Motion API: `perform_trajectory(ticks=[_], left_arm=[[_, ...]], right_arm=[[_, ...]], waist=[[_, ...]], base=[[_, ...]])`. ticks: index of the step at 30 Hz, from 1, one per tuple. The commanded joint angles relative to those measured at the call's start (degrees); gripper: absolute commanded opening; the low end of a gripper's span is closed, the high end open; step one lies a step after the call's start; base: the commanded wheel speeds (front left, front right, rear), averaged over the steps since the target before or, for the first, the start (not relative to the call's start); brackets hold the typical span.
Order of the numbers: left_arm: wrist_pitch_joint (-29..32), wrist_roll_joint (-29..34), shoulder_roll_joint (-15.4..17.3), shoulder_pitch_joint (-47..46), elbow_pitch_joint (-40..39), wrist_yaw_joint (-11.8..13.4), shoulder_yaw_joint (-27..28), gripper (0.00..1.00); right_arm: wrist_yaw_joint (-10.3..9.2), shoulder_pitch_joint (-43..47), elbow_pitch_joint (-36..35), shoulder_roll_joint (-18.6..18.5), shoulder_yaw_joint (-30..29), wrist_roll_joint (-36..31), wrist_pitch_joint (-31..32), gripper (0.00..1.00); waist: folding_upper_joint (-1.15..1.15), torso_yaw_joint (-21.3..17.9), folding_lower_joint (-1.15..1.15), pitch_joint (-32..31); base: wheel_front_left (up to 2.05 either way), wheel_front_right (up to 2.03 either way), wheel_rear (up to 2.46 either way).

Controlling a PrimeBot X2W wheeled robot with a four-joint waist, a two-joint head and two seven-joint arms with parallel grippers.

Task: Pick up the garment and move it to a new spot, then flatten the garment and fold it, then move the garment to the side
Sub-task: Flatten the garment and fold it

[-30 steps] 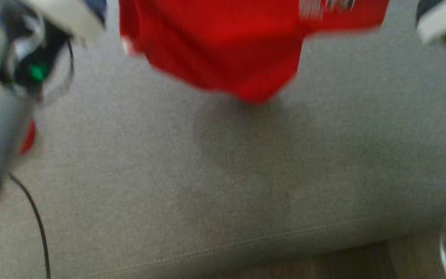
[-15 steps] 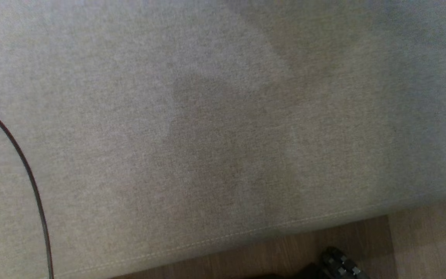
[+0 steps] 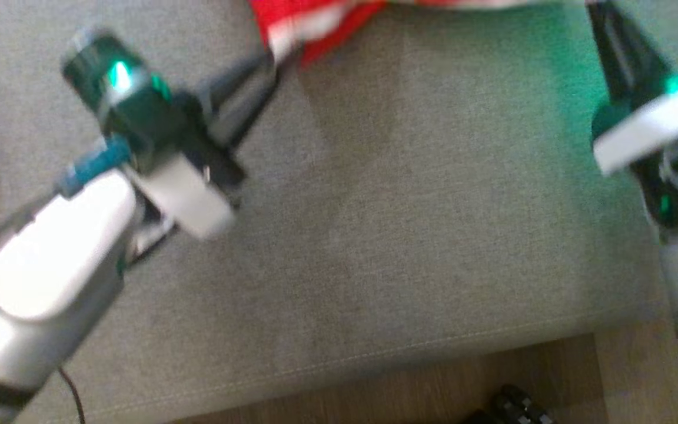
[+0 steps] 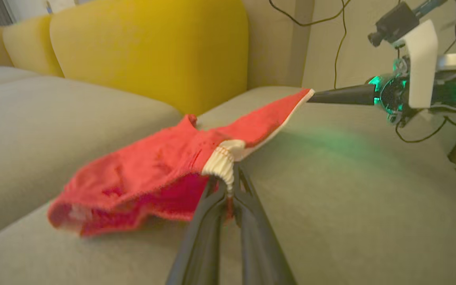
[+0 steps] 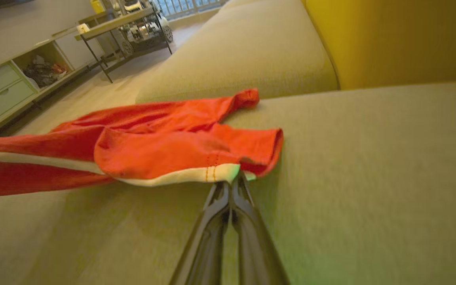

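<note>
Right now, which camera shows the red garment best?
The left wrist view: the whole red garment is in frame, stretched between the left gripper and right gripper. The right wrist view cuts it off at one edge; the head view catches a blurred strip.

Pinched the white hem band of a rumpled red fabric garment (image 5: 164,146) between the two long dark fingers of the right gripper (image 5: 231,183), pressed tight together around the band's near end. Looked out along a beige woven sofa seat (image 5: 370,158), with the red cloth spread low across it and running off past the left edge. Caught a mustard-yellow back cushion (image 5: 394,39) at upper right. Took in, far off at upper left, a pale drawer unit (image 5: 2,87) and a metal-framed table (image 5: 121,27).
</note>
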Motion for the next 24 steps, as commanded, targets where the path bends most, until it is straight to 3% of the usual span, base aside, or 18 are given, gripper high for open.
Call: perform_trajectory(ticks=[1, 6, 14, 24], left_arm=[[-0.3, -0.3, 3.1, 1.2, -2.6, 0.1, 1.6, 0.0], [-0.3, 0.7, 6.3, 10.5, -3.5, 0.1, -1.9, 0.0], [-0.3, 3.1, 7.0, 21.5, -4.3, 0.1, -1.0, 0.0], [-0.3, 1.2, 5.0, 32.6, -13.4, 0.1, 7.3, 0.0]], right_arm=[[-0.01, 3.6, -4.5, -1.3, -0.8, 1.1, 1.5, 0.0], [-0.01, 19.6, -13.8, -1.9, -4.9, 3.6, 9.6, 0.0], [-0.01, 37.8, -25.1, -0.1, -12.0, 5.2, 17.2, 0.0], [-0.01, 44.9, -36.0, 3.5, -20.0, 7.2, 20.5, 0.0]], waist=[[0.0, 0.1, 0.01, -1.5], [0.0, 0.2, 0.01, -5.6], [0.0, 0.4, 0.01, -10.6], [0.0, 1.7, 0.01, -13.8]], base=[[0.0, 0.0, 0.0], [0.0, 0.0, 0.0], [0.0, 0.0, 0.0], [0.0, 0.0, 0.0]])
